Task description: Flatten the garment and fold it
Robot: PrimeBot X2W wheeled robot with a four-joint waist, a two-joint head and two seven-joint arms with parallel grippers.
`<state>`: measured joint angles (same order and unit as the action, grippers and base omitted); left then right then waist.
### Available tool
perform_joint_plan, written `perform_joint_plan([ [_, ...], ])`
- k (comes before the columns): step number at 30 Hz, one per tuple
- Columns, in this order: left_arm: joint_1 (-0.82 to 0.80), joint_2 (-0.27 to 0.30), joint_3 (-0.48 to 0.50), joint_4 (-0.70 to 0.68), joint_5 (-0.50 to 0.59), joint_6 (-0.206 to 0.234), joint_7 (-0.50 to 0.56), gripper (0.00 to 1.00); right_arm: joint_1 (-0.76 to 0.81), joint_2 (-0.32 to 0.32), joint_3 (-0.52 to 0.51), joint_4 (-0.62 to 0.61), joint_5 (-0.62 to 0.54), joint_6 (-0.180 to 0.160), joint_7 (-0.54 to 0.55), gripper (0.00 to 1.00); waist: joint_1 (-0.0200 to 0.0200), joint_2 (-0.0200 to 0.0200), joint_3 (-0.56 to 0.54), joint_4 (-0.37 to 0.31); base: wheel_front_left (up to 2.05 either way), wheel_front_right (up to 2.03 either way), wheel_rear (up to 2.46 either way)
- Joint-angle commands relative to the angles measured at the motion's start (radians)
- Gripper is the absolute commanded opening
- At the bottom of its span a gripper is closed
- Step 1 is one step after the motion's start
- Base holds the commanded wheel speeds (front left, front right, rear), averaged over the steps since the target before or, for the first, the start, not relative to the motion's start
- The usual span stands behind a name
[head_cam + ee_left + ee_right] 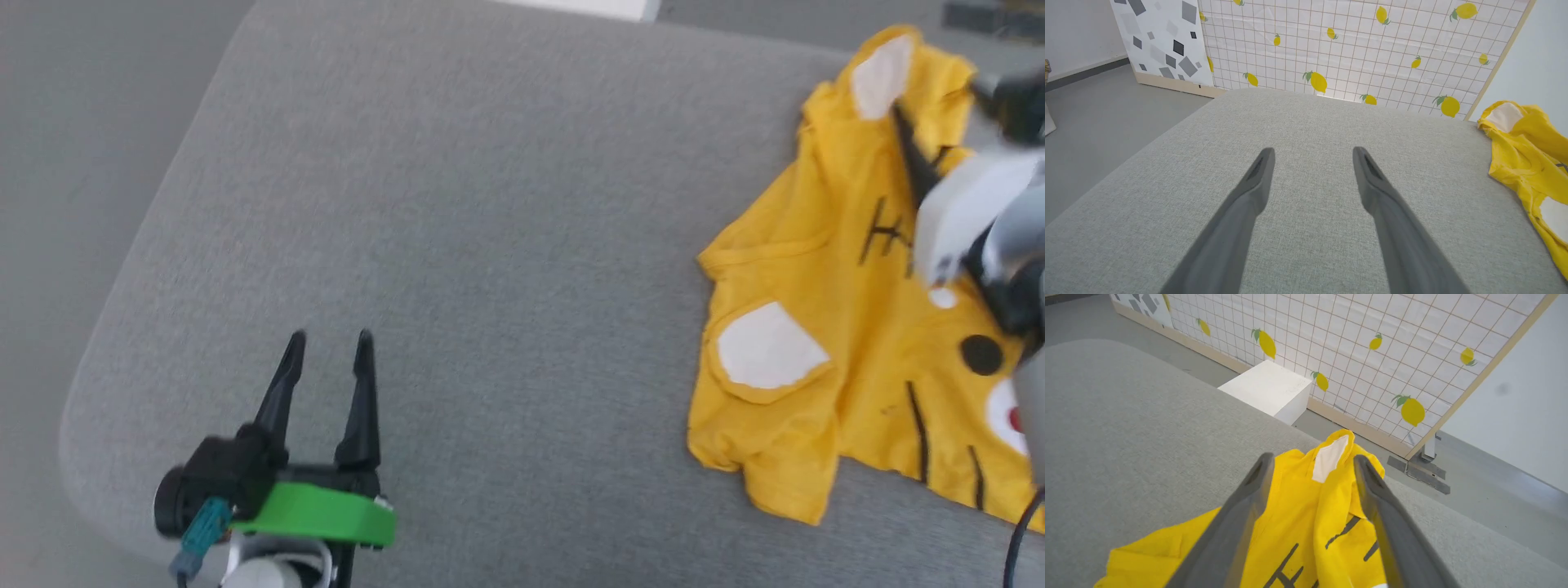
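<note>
Fingers (359,400) of the left gripper (331,338) stand parted and empty in the head view, low at the left over the bare grey cushion (490,204) and well apart from the garment (816,269). My guess is that this arm is parked out of the way while the other works. The 1 garment lies rumpled at the cushion's right end, 1 sleeve folded on itself and 2 large white patches showing, and the right arm's pale wrist housing (963,212), blurred, hangs over it. From the left wrist view those 2 fingers spread wide with nothing between them but cushion, and the garment comes in at the right edge. Behind stand 2 panels, a lemon-printed grid panel (1351,49) and a panel with grey shapes (1163,41). From the right wrist view the right gripper (1313,458) has its 2 fingers apart, gripping nothing, above the garment's bunched far corner; whether they touch the cloth cannot be told. It looks to be moving fast over the garment. 1 white box (1269,390) sits on the floor (1494,498) beyond the cushion.
</note>
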<state>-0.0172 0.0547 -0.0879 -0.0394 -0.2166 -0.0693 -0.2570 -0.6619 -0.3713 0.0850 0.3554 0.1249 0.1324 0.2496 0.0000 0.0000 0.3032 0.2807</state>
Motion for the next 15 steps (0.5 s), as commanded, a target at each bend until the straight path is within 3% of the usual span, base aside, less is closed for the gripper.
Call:
perform_joint_plan([
  [1,0.018,-0.002,0.009,-0.002,0.01,-0.002,-0.005,1.0,0.069,0.014,-0.008,-0.053,0.027,-0.002,0.024,1.0,0.0,0.0,-0.105,-0.095,0.0,0.0,0.0],
  [9,0.052,-0.002,0.024,-0.016,0.018,-0.014,-0.005,1.0,0.472,0.071,0.028,-0.435,0.133,-0.002,0.25,1.0,0.0,0.0,-0.127,-0.119,0.0,0.0,0.0],
  [15,0.045,-0.003,0.01,-0.011,0.007,-0.02,-0.005,1.0,0.618,0.044,0.101,-0.535,0.148,-0.002,0.374,1.0,0.0,0.0,-0.112,-0.088,0.0,0.0,0.0],
])
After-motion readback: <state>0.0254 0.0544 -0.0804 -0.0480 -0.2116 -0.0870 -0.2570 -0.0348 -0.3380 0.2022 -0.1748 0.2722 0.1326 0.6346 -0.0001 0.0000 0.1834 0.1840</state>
